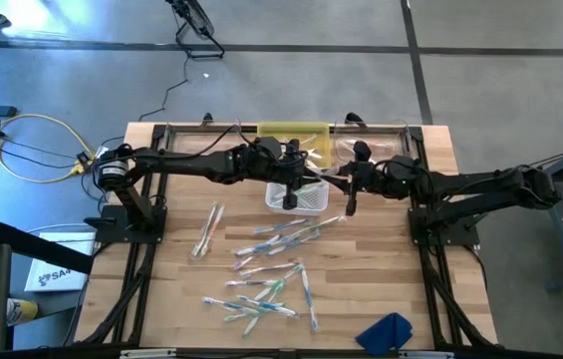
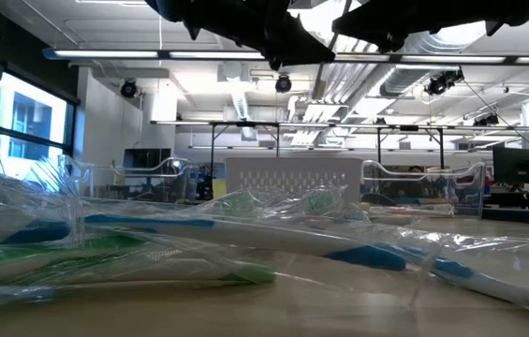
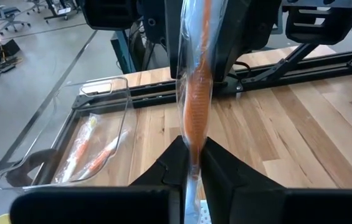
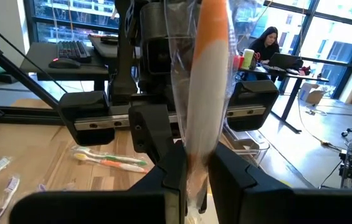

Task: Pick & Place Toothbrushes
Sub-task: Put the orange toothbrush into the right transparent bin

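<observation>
Both arms reach in from their own sides toward the middle of the far half of the bench, wrists close together. The left tool has its fingers pressed together on a wrapped orange toothbrush that stands up between them. The right tool likewise pinches the wrapped orange toothbrush, facing the left tool.
</observation>
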Controlling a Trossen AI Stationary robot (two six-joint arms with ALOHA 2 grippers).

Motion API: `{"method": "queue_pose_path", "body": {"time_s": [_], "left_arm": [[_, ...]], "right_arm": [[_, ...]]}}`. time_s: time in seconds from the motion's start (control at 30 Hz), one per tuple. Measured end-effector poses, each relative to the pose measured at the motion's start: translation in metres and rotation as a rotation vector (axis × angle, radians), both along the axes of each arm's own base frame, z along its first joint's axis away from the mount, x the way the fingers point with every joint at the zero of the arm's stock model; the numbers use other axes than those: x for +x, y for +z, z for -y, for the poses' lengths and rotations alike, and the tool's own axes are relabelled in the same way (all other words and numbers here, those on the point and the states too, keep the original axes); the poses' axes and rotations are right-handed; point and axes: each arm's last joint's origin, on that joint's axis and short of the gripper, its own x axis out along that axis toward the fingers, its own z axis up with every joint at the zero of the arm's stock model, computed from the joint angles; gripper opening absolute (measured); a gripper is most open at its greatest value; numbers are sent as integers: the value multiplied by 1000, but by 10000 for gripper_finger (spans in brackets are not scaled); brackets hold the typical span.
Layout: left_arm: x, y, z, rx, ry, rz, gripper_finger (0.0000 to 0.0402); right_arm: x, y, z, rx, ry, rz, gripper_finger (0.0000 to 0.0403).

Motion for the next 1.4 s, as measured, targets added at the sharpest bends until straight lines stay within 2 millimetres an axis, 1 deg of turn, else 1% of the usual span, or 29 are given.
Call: {"method": "queue_pose_path", "body": {"time_s": [0.17,0.47,0.6,1.0,1.17,1.27,1.4], "left_arm": [[0,1,0,3,1,3,60],[0,1,0,33,-5,5,150],[0,1,0,33,-5,5,174],[0,1,0,28,-3,2,179],[-1,-2,0,29,-2,-29,179],[-1,1,-1,38,16,0,179],[-1,0,0,112,3,-12,179]], "right_arm": [[0,-1,0,0,0,-13,38],[0,-3,0,7,-1,-26,38],[0,-3,0,7,-1,-26,38],[0,-2,0,10,-1,-24,38],[0,-2,0,10,-4,-23,38],[0,-2,0,10,-8,-23,38],[-1,-4,2,9,-58,-41,38]]}}
